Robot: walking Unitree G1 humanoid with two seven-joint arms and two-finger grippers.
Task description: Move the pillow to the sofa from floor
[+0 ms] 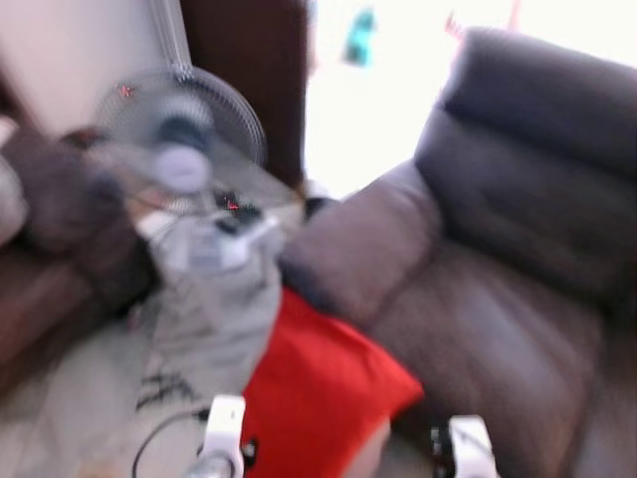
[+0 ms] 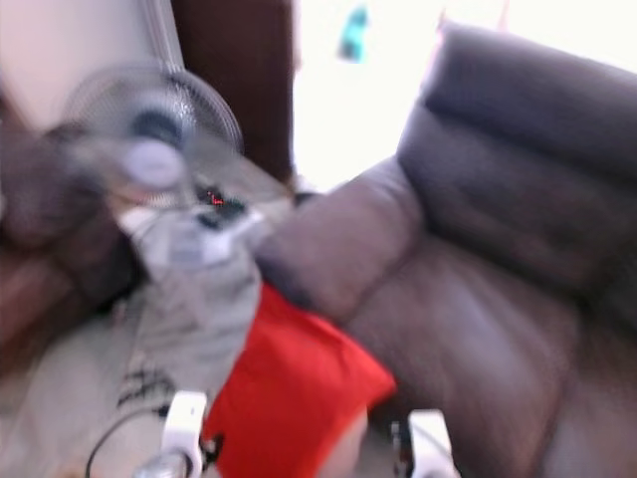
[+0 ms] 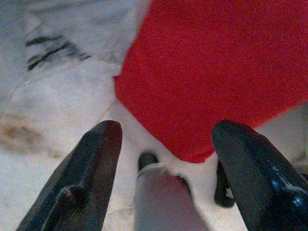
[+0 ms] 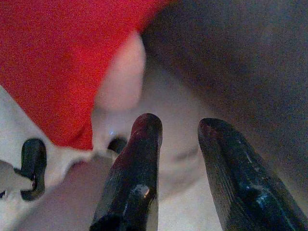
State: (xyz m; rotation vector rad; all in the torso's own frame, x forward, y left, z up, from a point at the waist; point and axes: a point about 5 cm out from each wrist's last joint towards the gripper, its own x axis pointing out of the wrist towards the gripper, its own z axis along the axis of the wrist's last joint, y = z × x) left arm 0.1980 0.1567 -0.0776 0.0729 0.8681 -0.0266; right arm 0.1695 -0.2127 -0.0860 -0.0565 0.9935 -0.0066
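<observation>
A red pillow (image 1: pixel 318 398) lies on the pale marble floor (image 1: pixel 90 398), one edge leaning against the front of the dark brown sofa (image 1: pixel 498 299). The head views are blurred. My two wrists show at the bottom edge, on either side of the pillow's near corner. In the left wrist view the left gripper (image 3: pixel 168 130) is open wide just above the floor, the pillow's (image 3: pixel 216 72) corner a little beyond its fingertips. The right gripper (image 4: pixel 179 122) has its fingers apart with nothing between them, the pillow (image 4: pixel 53 62) to one side and the sofa's front (image 4: pixel 231 57) ahead.
A standing fan (image 1: pixel 179 139) is at the back left, with a power strip (image 1: pixel 239 214) and a black cable (image 1: pixel 164 428) on the floor below it. Another dark sofa (image 1: pixel 50 249) lines the left side. A bright doorway (image 1: pixel 368 90) is behind.
</observation>
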